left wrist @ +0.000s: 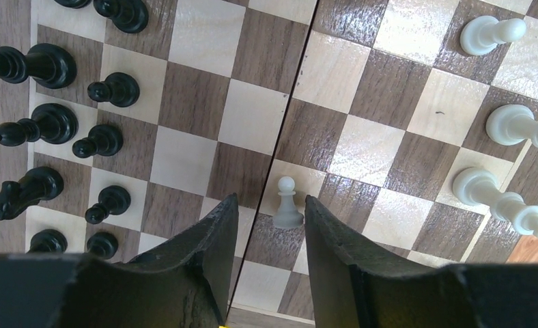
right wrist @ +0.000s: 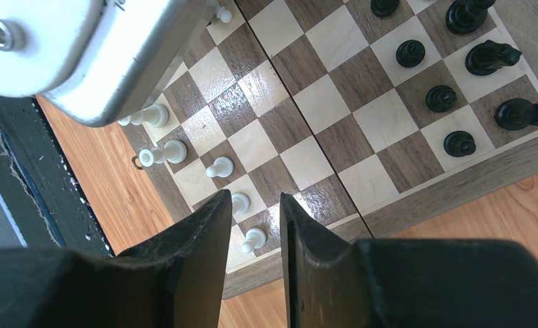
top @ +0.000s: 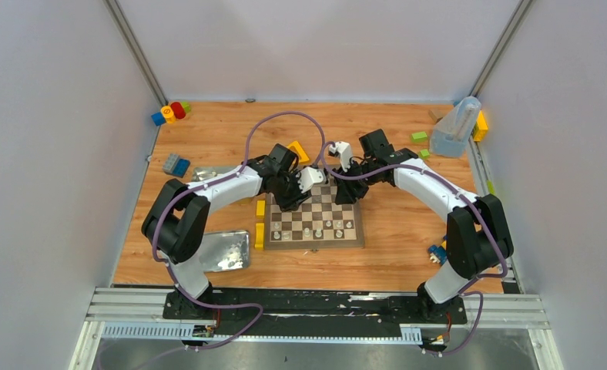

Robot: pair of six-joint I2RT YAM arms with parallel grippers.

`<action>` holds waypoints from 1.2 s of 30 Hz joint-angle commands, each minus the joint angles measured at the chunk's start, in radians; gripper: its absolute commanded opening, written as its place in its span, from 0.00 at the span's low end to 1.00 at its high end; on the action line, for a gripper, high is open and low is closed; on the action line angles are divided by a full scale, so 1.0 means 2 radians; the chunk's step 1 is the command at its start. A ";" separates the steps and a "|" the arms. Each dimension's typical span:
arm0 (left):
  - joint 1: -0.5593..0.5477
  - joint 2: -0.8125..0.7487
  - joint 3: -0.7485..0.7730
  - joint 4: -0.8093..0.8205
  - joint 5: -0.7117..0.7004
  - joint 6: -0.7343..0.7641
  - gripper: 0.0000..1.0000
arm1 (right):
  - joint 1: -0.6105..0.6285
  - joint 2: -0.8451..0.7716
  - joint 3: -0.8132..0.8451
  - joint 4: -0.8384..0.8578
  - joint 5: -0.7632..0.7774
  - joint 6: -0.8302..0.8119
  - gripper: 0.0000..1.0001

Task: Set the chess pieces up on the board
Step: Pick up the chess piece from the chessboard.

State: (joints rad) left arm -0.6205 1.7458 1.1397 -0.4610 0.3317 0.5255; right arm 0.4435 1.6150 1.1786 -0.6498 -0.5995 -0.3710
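Note:
The wooden board [top: 354, 235] lies mid-table between both arms. In the left wrist view black chess pieces [left wrist: 48, 123] stand in two rows on the left side of the board [left wrist: 198, 157], and white pieces [left wrist: 508, 123] stand on the right. A white pawn [left wrist: 287, 203] lies on its side between the fingertips of my left gripper [left wrist: 270, 201], which is open and not touching it. My right gripper [right wrist: 255, 198] is open and empty above the board's corner [right wrist: 389, 205], over two white pawns [right wrist: 254, 239]. The left gripper [top: 289, 194] hovers over the middle of the board's left half and the right gripper [top: 347, 190] by its right edge.
Yellow blocks [top: 259, 235] lie along the board's left edge. One metal tin [top: 225, 250] sits front left and another [top: 206, 173] behind the left arm. Coloured toy blocks [top: 171, 113] sit far left. A translucent container [top: 454, 127] stands far right. The left arm's silver body [right wrist: 82, 48] fills the top left of the right wrist view.

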 commanded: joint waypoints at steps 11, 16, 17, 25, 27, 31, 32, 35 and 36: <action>-0.002 0.001 0.005 -0.015 0.017 0.013 0.38 | -0.002 -0.011 0.002 0.013 0.002 0.002 0.33; -0.002 0.000 0.002 -0.018 0.021 0.015 0.31 | -0.002 -0.010 0.002 0.013 0.002 0.003 0.33; -0.002 0.001 0.002 -0.018 0.021 0.014 0.28 | -0.002 -0.010 0.003 0.013 0.002 0.003 0.33; -0.002 -0.031 -0.020 0.007 0.020 -0.001 0.14 | -0.017 -0.020 0.009 0.016 -0.019 0.018 0.33; -0.002 -0.045 -0.029 0.021 0.023 -0.007 0.12 | -0.032 -0.024 0.014 0.021 -0.043 0.029 0.33; -0.001 -0.074 -0.043 0.055 0.039 -0.024 0.10 | -0.072 -0.024 0.013 0.049 -0.135 0.072 0.32; -0.001 -0.079 -0.044 0.062 0.044 -0.030 0.10 | -0.079 -0.019 0.013 0.055 -0.159 0.083 0.32; -0.002 -0.085 -0.033 0.062 0.078 -0.043 0.11 | -0.081 0.003 0.025 0.061 -0.219 0.103 0.32; -0.002 -0.087 -0.026 0.060 0.086 -0.051 0.11 | -0.081 0.011 0.029 0.065 -0.236 0.109 0.32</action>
State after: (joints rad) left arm -0.6205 1.6268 1.0481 -0.4026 0.4061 0.4862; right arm 0.2768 1.6127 1.1805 -0.5919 -0.8474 -0.2325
